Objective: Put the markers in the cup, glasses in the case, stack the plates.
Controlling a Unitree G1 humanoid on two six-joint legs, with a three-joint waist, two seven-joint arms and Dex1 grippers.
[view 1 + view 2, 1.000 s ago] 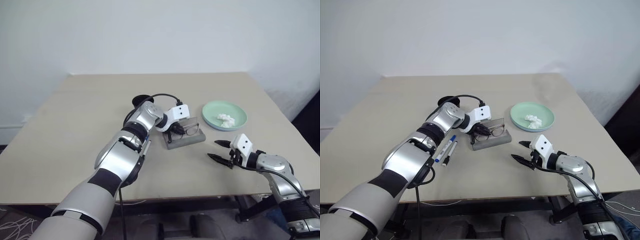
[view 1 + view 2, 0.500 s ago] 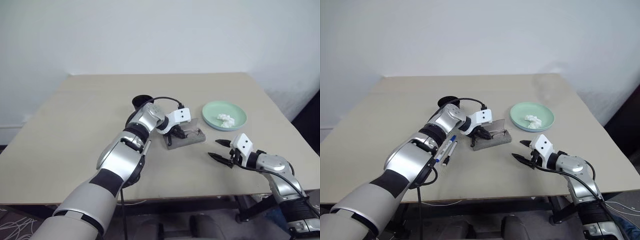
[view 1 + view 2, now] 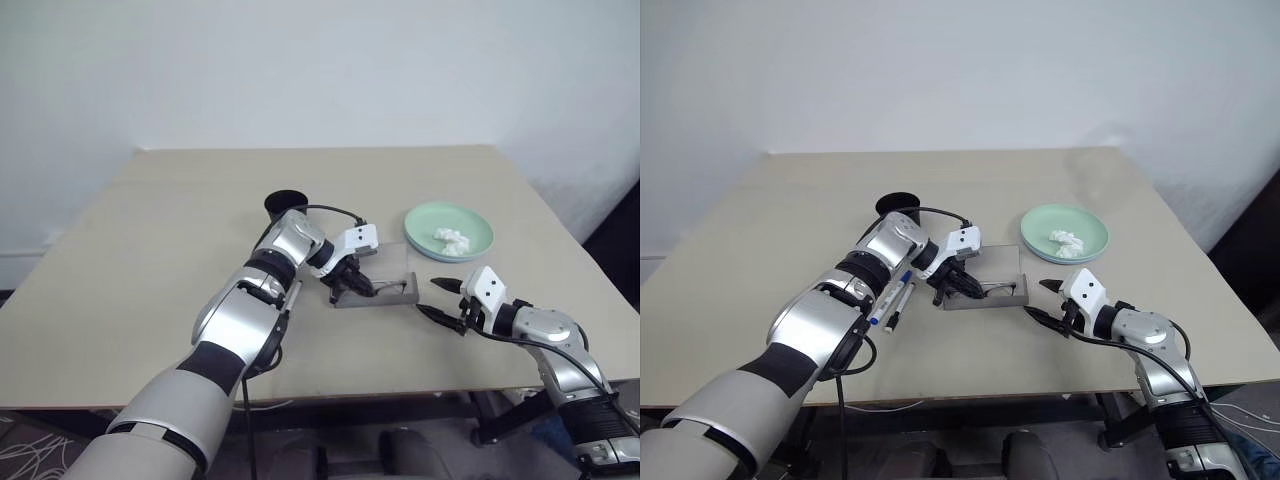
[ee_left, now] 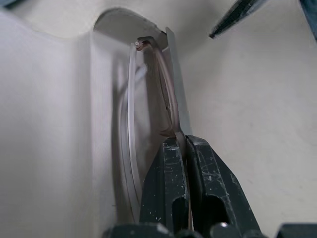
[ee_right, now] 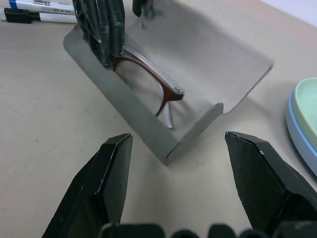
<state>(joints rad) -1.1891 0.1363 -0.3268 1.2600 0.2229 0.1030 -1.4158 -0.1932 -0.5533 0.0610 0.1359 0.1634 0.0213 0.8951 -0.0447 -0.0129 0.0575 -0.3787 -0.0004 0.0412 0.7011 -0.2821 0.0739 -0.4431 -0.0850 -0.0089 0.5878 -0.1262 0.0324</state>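
The grey case [image 3: 392,290] lies open at the table's middle, its lid [image 5: 213,54] tilted back. The glasses [image 5: 158,84] rest low in its tray. My left gripper [image 4: 182,141] is shut on the frame at one end, its black fingers [image 5: 99,29] dipping into the tray. My right gripper [image 3: 1036,298] stands open just right of the case, holding nothing. Two markers [image 3: 892,298] lie side by side left of the case, beside my left forearm. The black cup [image 3: 897,204] stands upright behind them. The mint green plate [image 3: 1065,232] sits at the right on a light blue plate [image 5: 299,126].
A crumpled white tissue [image 3: 1068,241] lies on the mint green plate. The beige table [image 3: 160,230] has bare room on the left and at the back. Its front edge runs close under my right gripper.
My left gripper has drawn back and turned, bringing the glasses from upright over the case down into its tray. The case has shifted a little toward the right gripper. The right arm kept still.
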